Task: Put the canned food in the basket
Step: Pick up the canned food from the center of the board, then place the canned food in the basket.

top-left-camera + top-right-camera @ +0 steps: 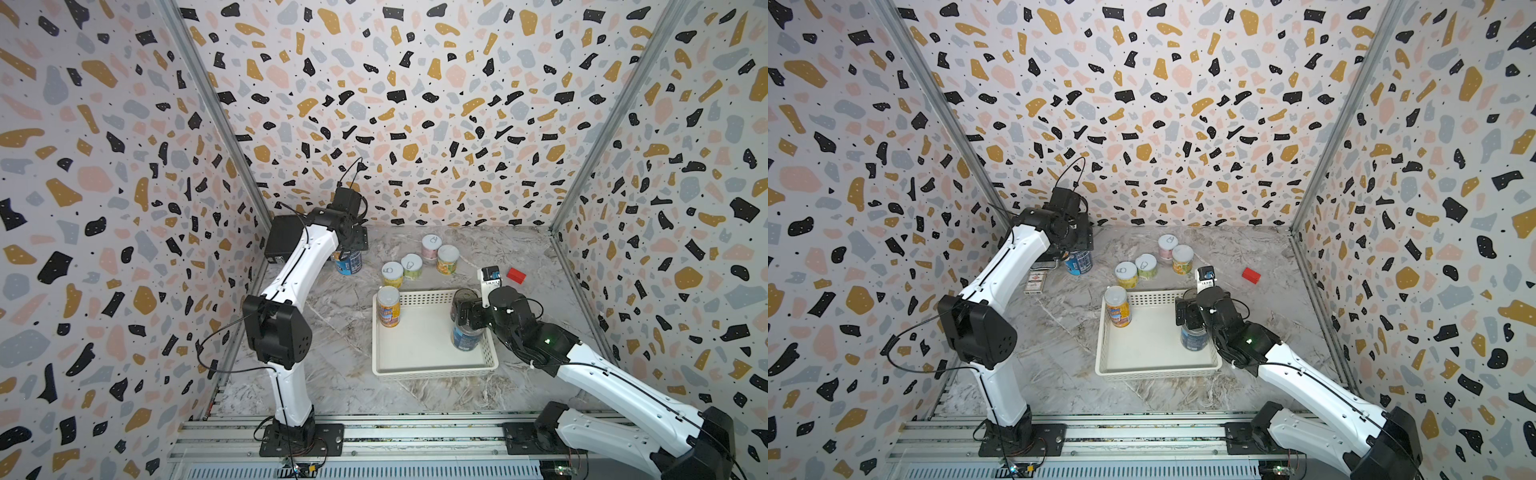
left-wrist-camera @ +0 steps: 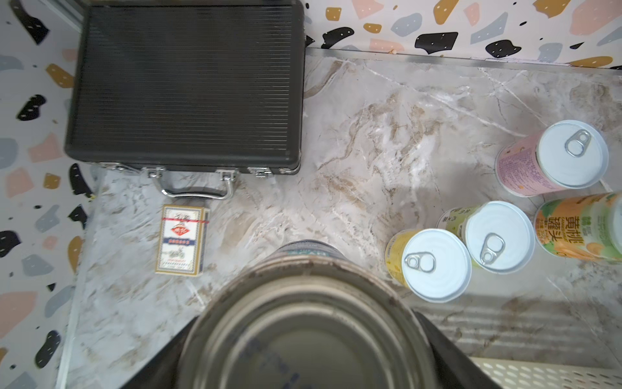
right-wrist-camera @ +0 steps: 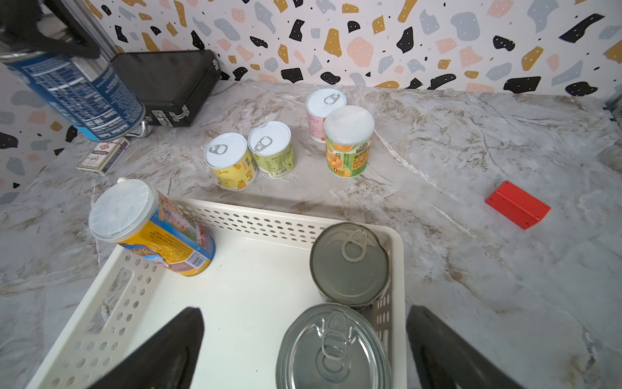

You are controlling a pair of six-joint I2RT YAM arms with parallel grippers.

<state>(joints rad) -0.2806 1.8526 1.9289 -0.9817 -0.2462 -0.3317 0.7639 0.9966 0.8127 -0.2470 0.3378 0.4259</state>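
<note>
My left gripper (image 2: pixel 309 340) is shut on a blue-labelled can (image 1: pixel 348 262) with a bare-metal top (image 2: pixel 309 320), held beside the black briefcase and well clear of the marble. The white perforated basket (image 1: pixel 432 368) holds an orange-yellow can (image 1: pixel 388 306) in its far left corner. Along its right wall stand two metal-topped cans (image 3: pixel 350 262) (image 3: pixel 333 350). My right gripper (image 3: pixel 306 347) hangs open above the nearer one, fingers wide and touching nothing. A yellow can (image 1: pixel 392 274), green can (image 1: pixel 412 266), pink can (image 1: pixel 431 246) and orange-green can (image 1: pixel 448 259) stand behind the basket.
The black briefcase (image 2: pixel 185 84) lies shut in the far left corner, with a flat card packet (image 2: pixel 180 240) in front of it. A small red block (image 1: pixel 516 275) lies right of the cans. Patterned walls close in three sides.
</note>
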